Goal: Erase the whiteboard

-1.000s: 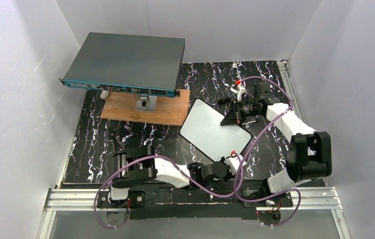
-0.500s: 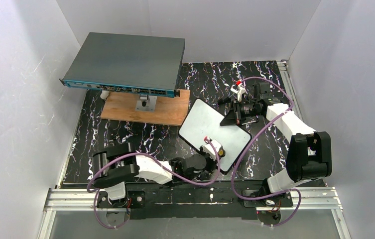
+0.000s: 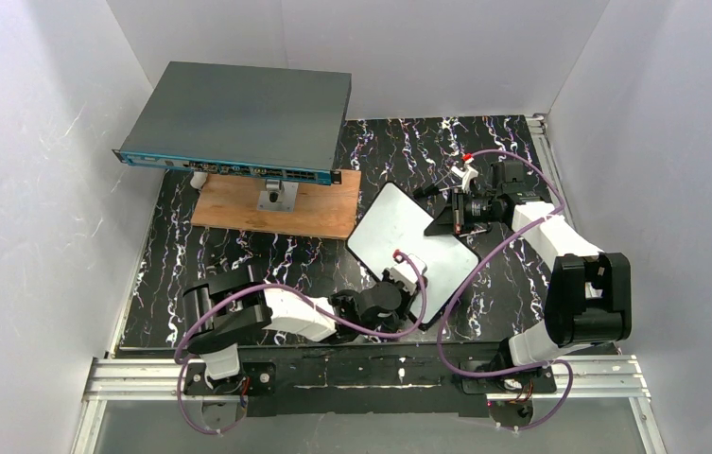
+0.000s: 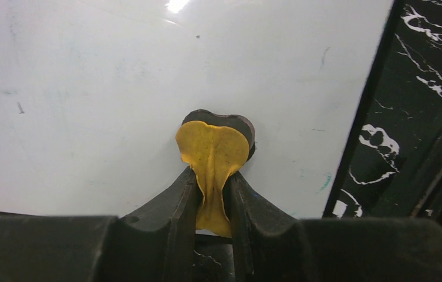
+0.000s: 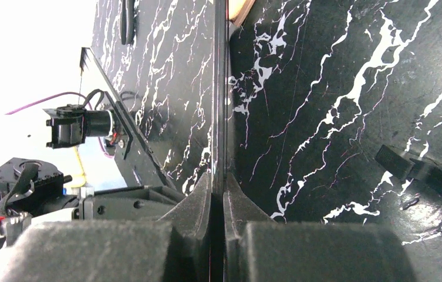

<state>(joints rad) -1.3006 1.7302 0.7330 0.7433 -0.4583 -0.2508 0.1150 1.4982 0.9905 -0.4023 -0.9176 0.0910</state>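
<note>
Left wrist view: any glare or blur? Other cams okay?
Left wrist: glare spot at the top of the whiteboard, left pincer soft, yellow wiping pad sharp. Right wrist: left side blown out white, right pincer blurred. Top external: even light, sharp.

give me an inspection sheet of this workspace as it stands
surface: black white-veined table, no spills seen
job's things: whiteboard nearly wiped, faint marks remain; yellow pad against its face
clutter: grey box raised over wooden plank, far left
grippers: left gripper shut on yellow pad; right gripper shut on whiteboard's edge
cables: purple cables trail along both arms
surroundings: white walls; metal rail at near edge
</note>
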